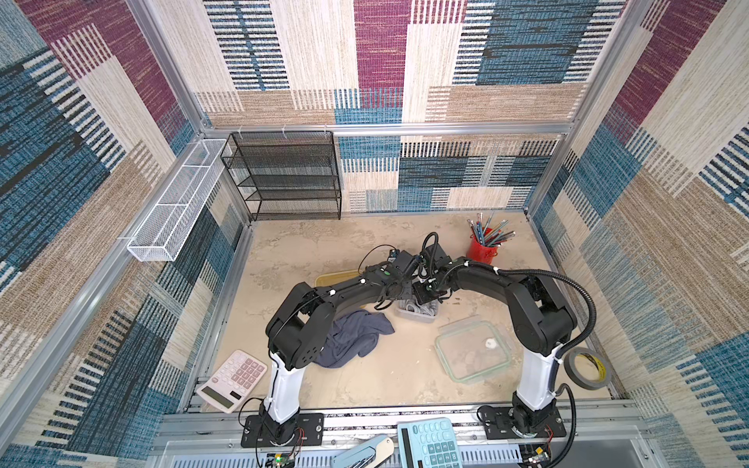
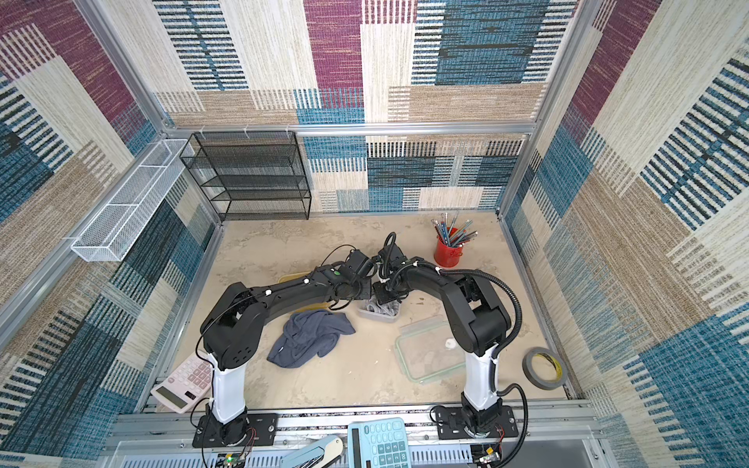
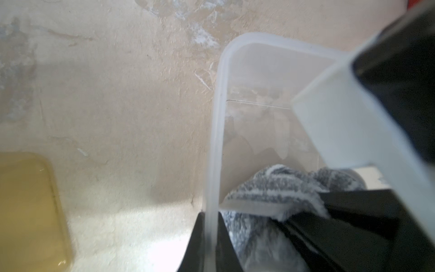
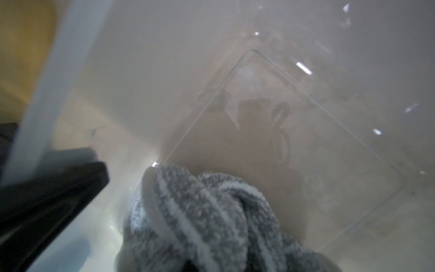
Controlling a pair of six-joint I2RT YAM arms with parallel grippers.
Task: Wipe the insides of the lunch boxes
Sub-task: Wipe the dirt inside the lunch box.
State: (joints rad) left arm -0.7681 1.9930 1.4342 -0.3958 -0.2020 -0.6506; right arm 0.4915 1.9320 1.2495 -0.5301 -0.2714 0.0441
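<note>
The clear frosted lunch box (image 1: 417,314) stands open at mid-table in both top views. My left gripper (image 3: 211,245) is shut on its side wall, one finger inside and one outside the rim (image 3: 216,131). My right gripper (image 1: 425,295) reaches down into the box, shut on a grey-and-white striped cloth (image 4: 200,219) that presses against the box floor (image 4: 294,131); the cloth hides its fingertips. The amber lunch box (image 1: 336,279) lies just left of the clear one, mostly hidden under my left arm.
A clear lid with a green rim (image 1: 472,356) lies near my right arm's base. A blue-grey towel (image 1: 352,338) is heaped by the left arm. A red pencil cup (image 1: 482,249) stands behind the box. A pink calculator (image 1: 233,379) and tape roll (image 1: 587,368) lie at the front corners.
</note>
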